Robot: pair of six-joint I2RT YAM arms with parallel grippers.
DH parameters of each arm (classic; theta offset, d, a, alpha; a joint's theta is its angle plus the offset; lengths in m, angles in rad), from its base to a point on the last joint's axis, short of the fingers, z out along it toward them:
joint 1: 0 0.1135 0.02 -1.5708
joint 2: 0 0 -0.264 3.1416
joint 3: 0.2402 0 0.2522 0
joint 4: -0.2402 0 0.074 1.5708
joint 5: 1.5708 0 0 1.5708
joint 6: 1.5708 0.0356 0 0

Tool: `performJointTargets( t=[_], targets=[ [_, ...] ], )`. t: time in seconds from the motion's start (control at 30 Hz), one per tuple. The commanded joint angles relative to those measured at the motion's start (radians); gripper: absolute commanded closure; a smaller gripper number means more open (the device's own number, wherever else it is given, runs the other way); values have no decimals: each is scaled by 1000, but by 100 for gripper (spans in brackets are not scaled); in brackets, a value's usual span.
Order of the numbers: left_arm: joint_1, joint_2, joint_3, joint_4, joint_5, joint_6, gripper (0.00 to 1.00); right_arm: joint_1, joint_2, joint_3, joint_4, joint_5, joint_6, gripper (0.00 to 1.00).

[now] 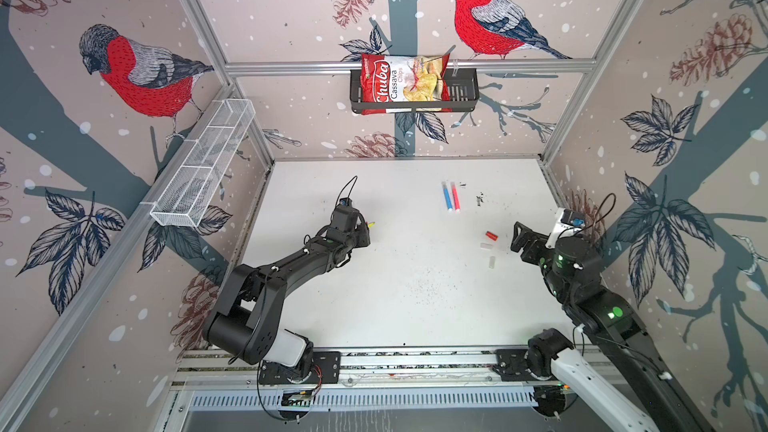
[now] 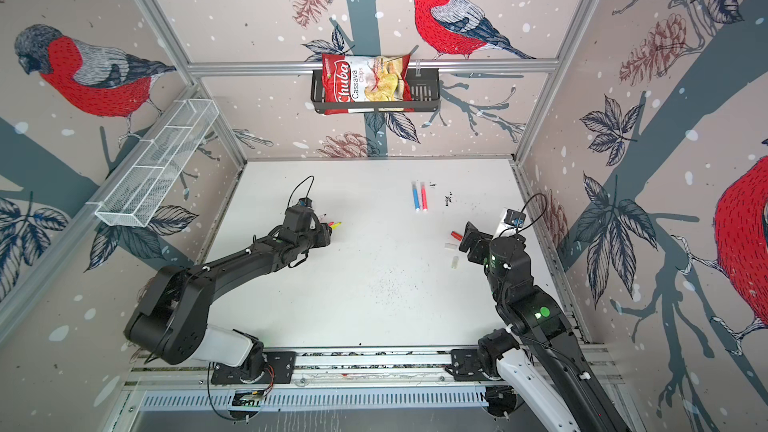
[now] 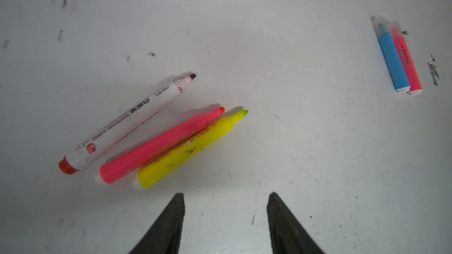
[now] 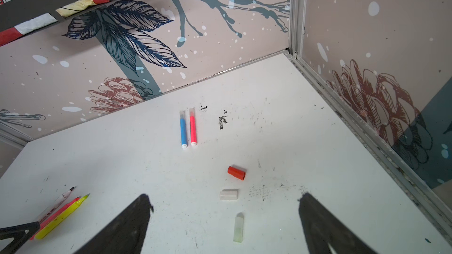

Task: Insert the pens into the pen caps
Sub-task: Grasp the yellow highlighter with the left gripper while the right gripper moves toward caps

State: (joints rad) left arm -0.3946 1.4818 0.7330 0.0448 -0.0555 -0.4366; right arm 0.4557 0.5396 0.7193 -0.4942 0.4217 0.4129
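Three uncapped pens lie side by side in the left wrist view: a white-barrelled marker (image 3: 122, 120) with a red end, a pink pen (image 3: 156, 145) and a yellow pen (image 3: 186, 150). My left gripper (image 3: 226, 194) hovers just short of them, open and empty. Farther back lie a blue pen (image 1: 446, 196) and a pink pen (image 1: 455, 197), each with a translucent cap on its tip. Three loose pen caps lie before my right gripper (image 4: 225, 196): a red cap (image 4: 236, 172), a whitish cap (image 4: 228, 194) and a translucent cap (image 4: 239, 227). The right gripper's jaws stand wide open with nothing held.
A black wall basket (image 1: 461, 95) holds a chips bag (image 1: 401, 83) on the back wall. A white mesh basket (image 1: 203, 168) hangs on the left wall. Dark scuff marks (image 1: 479, 200) dot the white table near the capped pens. A metal rail (image 1: 415, 357) runs along the front edge.
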Motion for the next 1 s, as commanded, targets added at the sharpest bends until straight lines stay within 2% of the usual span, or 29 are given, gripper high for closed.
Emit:
performJointTargets(
  t=[0.0,0.67,0.97],
  targets=[
    [3,31,17,-15,-30,34,45,-3,2,-4,23,-12,-24,5],
    [38,256,170,-10,-9,114,47,-10,33,-24,61,-79,-23,5],
    [37,280,166,-32,94,122,53,-91,36,-31,83,-164,-29,5]
  ],
)
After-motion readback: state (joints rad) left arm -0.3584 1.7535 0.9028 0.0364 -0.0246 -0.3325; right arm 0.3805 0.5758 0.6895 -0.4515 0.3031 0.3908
